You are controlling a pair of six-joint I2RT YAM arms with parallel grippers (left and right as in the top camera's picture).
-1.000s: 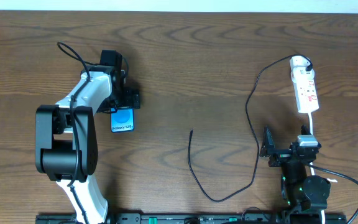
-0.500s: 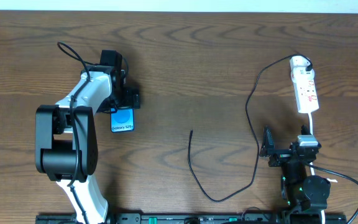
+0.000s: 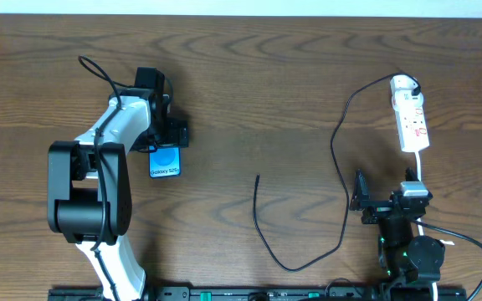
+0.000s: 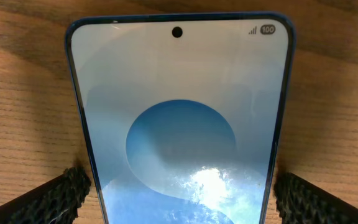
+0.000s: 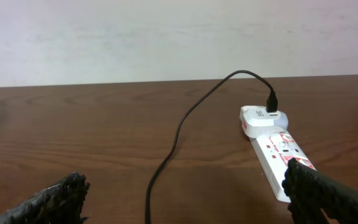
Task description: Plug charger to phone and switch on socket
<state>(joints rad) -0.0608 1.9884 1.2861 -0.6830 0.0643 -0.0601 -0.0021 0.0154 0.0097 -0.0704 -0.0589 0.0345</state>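
Observation:
The phone (image 3: 165,161) lies flat on the left of the wooden table, its blue-and-white screen up; it fills the left wrist view (image 4: 179,124). My left gripper (image 3: 166,144) is open and straddles the phone's middle, with a strip of bare wood showing between each finger and the phone's edges (image 4: 182,193). The black charger cable (image 3: 339,159) runs from the top of the white power strip (image 3: 410,117) in a long loop to its free tip (image 3: 258,176) at mid-table. My right gripper (image 3: 382,202) is open and empty below the strip (image 5: 185,199). The right wrist view shows the cable (image 5: 179,124) and the strip (image 5: 278,152).
The strip's white cord (image 3: 419,167) runs down past my right gripper to the front edge. The cable loop (image 3: 295,267) lies near the front edge. A pale wall (image 5: 166,37) stands behind the table.

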